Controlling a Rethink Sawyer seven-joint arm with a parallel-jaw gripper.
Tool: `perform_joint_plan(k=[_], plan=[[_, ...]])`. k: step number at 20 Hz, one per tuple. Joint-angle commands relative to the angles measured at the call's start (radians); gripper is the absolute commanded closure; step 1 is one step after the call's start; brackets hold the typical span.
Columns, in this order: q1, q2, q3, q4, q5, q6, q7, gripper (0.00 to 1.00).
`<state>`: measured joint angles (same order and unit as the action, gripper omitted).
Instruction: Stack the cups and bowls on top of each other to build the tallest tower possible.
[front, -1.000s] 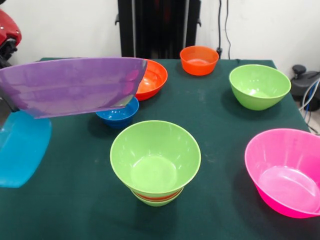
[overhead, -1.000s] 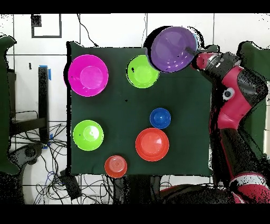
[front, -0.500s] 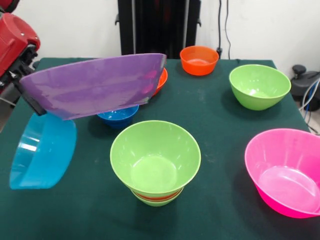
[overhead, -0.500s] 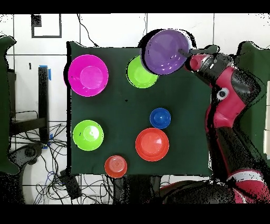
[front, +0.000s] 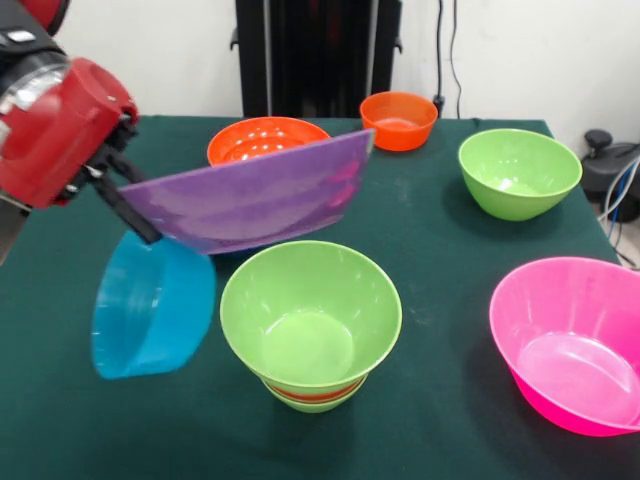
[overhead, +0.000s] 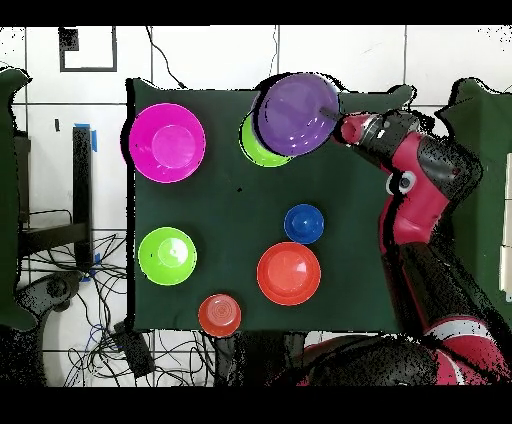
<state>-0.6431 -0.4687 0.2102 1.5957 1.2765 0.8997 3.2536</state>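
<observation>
My gripper (front: 132, 212) is shut on the left rim of a wide purple bowl (front: 255, 198), which it holds tilted in the air. The bowl's far edge reaches over the tower (front: 310, 318), a lime green bowl on an orange band and a small green base. A large light blue bowl (front: 150, 305) hangs tilted just under the gripper; I cannot tell whether it is gripped too. In the overhead view the purple bowl (overhead: 295, 112) covers part of the tower (overhead: 254, 150), with the gripper (overhead: 336, 108) at its rim.
On the green cloth stand a large orange bowl (front: 265, 139), a small orange bowl (front: 398, 119), a lime green bowl (front: 518, 171) and a pink bowl (front: 570, 342). The overhead view also shows a small blue bowl (overhead: 303, 223). The red arm (overhead: 415, 190) lies along the table's side.
The gripper has carried the purple bowl from beyond the table's edge toward the tower, and the bowl now partly overlaps it. The light blue bowl moved along beneath it.
</observation>
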Motion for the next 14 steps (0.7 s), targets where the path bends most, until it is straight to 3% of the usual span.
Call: perform_joint_plan(k=[1,6,14], plan=[[0.055,0.002,0.063,0.135,-0.093,0.041,-0.181,1.00],[0.053,-0.009,0.074,0.185,-0.129,0.046,-0.192,1.00],[0.023,0.003,0.089,0.146,-0.208,0.082,-0.089,1.00]])
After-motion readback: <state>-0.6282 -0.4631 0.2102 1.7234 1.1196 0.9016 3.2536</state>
